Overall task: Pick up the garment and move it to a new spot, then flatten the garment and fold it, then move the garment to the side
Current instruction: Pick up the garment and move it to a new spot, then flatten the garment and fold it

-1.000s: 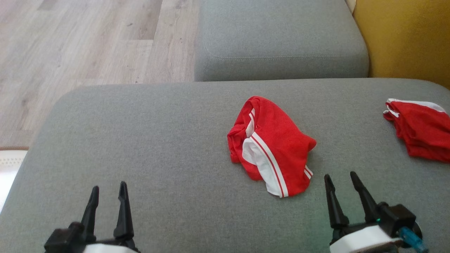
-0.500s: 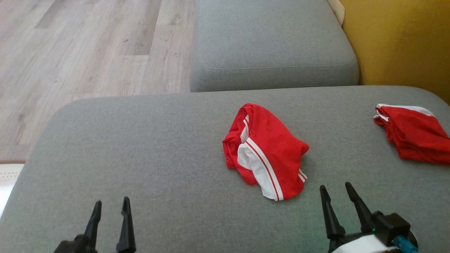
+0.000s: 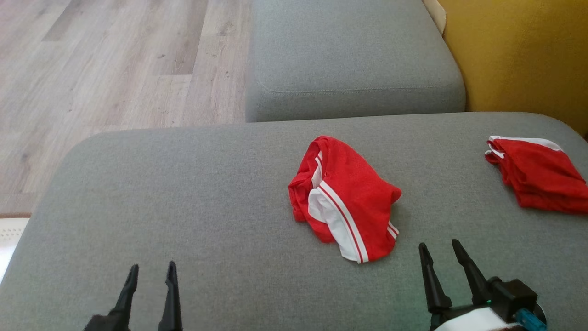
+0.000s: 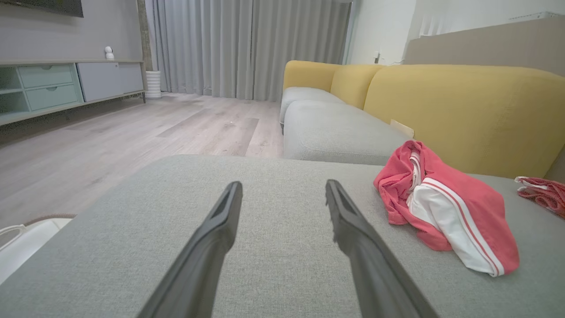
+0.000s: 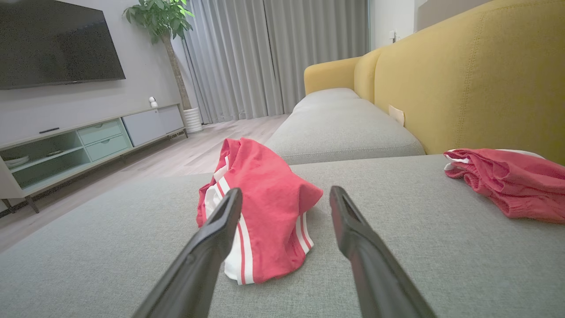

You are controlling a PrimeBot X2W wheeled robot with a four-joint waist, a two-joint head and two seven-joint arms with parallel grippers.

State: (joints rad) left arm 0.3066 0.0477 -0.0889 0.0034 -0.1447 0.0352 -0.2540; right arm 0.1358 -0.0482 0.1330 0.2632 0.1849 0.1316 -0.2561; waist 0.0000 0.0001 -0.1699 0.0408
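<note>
In the head view the red garment (image 3: 347,193) is lying crumpled on the grey sofa cushion (image 3: 183,193), right of centre. Its long axis is running from the far end, slightly leftward, down to a white-striped hem at the near right. The right gripper (image 3: 438,244) is sitting at the lower right with its fingers parted and nothing between them, and that hem is lying just ahead of the tips and a little to their left. The left gripper (image 3: 153,265) is resting at the lower left, fingers likewise apart and empty, well apart from the cloth, so the right arm is looking like the nearer one for the pick. A second red garment (image 3: 537,174) is lying near the cushion's right edge, apart from the first. In the left wrist view the left gripper's fingers are standing wide apart over bare cushion, holding nothing, while the red garment (image 4: 459,198) is sitting off to their right and further out. In the right wrist view the right gripper's fingers are standing wide open and empty, and the red garment (image 5: 269,176) is heaping up straight ahead, its striped hem nearest, partly behind the left finger. The pick is not yet begun, and a short reach forward and slightly left is seeming enough.
</note>
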